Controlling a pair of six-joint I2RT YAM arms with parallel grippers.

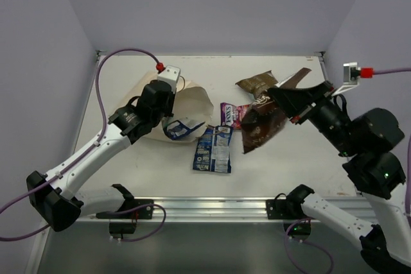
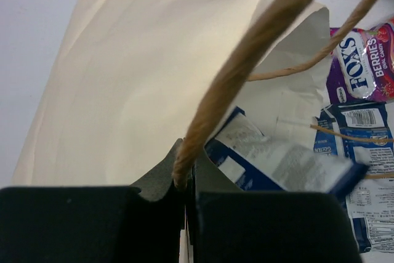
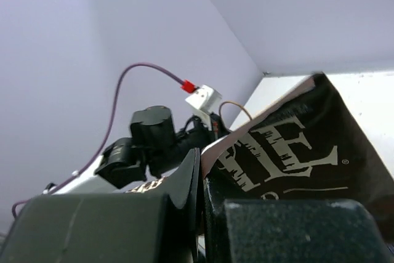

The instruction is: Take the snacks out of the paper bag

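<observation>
The paper bag lies on its side on the left half of the tabletop, toward the far edge, with its mouth facing the middle. The left end effector is closed tight on one string handle, which curves loosely away from its fingers. A blue-and-white packet pokes about halfway out of the mouth. A second blue-and-white packet lies fully out near the middle, and the magenta packet sits just beyond it. The right end effector is pinched shut on the edge of a brown packet, seemingly raised over the right half of the tabletop. The other brown packet rests nearer the far edge. No teal packet shows; it may be inside the bag.

The packets look light, thin and crinkly, with slick foil faces, so a grip on a flat face would likely slide. The crimped end seam is the better hold. The bag is soft paper that will buckle and drag, and the thin string gives little control over it. The half-out packet is best taken at its exposed corner.
</observation>
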